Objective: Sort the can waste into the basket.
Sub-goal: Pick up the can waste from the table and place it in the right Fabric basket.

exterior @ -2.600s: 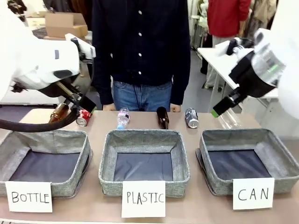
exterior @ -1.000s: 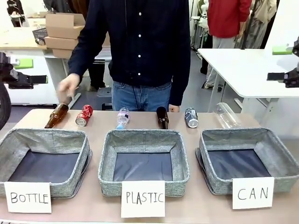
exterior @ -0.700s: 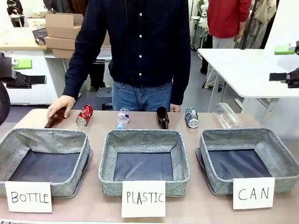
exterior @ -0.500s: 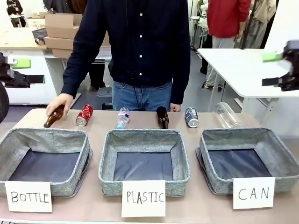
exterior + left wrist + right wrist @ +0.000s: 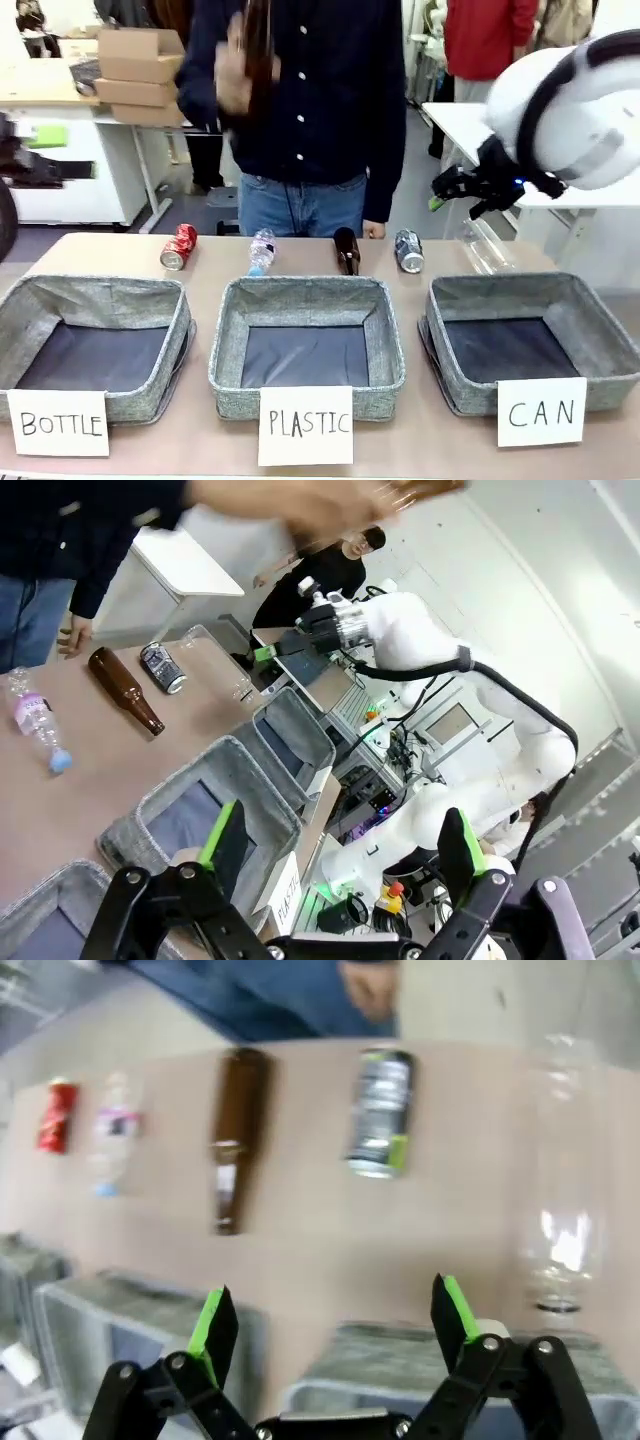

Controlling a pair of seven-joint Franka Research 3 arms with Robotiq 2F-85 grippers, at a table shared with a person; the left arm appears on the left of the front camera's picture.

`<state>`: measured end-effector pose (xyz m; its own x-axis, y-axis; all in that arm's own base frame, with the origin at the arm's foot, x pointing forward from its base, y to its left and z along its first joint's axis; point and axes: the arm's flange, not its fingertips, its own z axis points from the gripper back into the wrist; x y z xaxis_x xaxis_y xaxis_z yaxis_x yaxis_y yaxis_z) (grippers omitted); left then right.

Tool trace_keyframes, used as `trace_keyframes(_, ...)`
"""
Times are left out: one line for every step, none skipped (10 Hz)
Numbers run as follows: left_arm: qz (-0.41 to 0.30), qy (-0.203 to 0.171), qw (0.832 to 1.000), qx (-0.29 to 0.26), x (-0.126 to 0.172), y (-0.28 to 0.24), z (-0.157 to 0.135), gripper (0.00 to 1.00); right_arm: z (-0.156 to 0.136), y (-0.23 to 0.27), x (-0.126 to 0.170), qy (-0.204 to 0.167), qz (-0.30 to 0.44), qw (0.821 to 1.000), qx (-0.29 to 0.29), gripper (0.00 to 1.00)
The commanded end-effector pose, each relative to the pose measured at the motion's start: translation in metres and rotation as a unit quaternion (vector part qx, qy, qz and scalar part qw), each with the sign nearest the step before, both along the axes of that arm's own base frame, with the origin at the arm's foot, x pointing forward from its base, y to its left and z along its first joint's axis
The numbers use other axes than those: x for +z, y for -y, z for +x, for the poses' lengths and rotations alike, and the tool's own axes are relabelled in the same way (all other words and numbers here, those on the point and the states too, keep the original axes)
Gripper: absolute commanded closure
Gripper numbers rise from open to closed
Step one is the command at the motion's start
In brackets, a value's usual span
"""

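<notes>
Two cans lie along the far edge of the table. The red can (image 5: 179, 247) (image 5: 56, 1115) is at the left and the dark can (image 5: 409, 251) (image 5: 380, 1112) (image 5: 160, 667) right of the middle. At front right stands the grey basket (image 5: 450, 335) carrying the CAN card; its rim (image 5: 400, 1345) lies lower than my right gripper's fingers. My right gripper (image 5: 450, 190) (image 5: 333, 1320) hangs open and empty in the air near the dark can. Also open and empty, my left gripper (image 5: 50, 152) (image 5: 340, 845) is raised off the table's left edge.
The person's hand (image 5: 235, 70) holds a brown bottle raised at chest height. Another brown bottle and a small plastic bottle lie between the cans, and a clear bottle lies to the right of them. The BOTTLE basket (image 5: 30, 305) and PLASTIC basket (image 5: 225, 340) stand beside the CAN one.
The person grasped the brown bottle at the far left and lifted it off the table to chest height. My right arm swung in from the right edge toward the dark can.
</notes>
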<state>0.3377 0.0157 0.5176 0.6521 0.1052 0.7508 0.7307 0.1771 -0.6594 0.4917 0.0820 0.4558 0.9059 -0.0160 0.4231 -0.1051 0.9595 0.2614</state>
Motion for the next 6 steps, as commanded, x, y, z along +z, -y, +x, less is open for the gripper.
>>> trace_keyframes(-0.01, 0.016, 1.0, -0.002, 0.002, 0.001, 0.001, 0.0, -0.006, 0.006, 0.029, -0.048, -0.033, 0.998, -0.004, 0.0)
trace_keyframes(-0.01, 0.016, 1.0, -0.002, 0.002, 0.001, 0.001, 0.0, -0.029, 0.011, 0.041, -0.032, 0.022, 0.999, 0.03, 0.0)
trace_keyframes(-0.01, 0.016, 1.0, -0.002, 0.002, 0.001, 0.001, 0.0, 0.003, 0.012, -0.004, -0.023, -0.036, 0.999, -0.009, 0.0)
trace_keyframes(-0.01, 0.016, 1.0, -0.002, 0.002, 0.001, 0.001, 0.0, 0.003, 0.012, -0.004, -0.023, -0.036, 0.999, -0.009, 0.0)
trace_keyframes(-0.01, 0.016, 1.0, -0.002, 0.002, 0.001, 0.001, 0.0, 0.003, 0.012, -0.004, -0.023, -0.036, 0.999, -0.009, 0.0)
trace_keyframes(-0.01, 0.016, 1.0, -0.002, 0.002, 0.001, 0.001, 0.0, -0.006, 0.014, 0.009, -0.032, -0.026, 0.999, 0.002, 0.0)
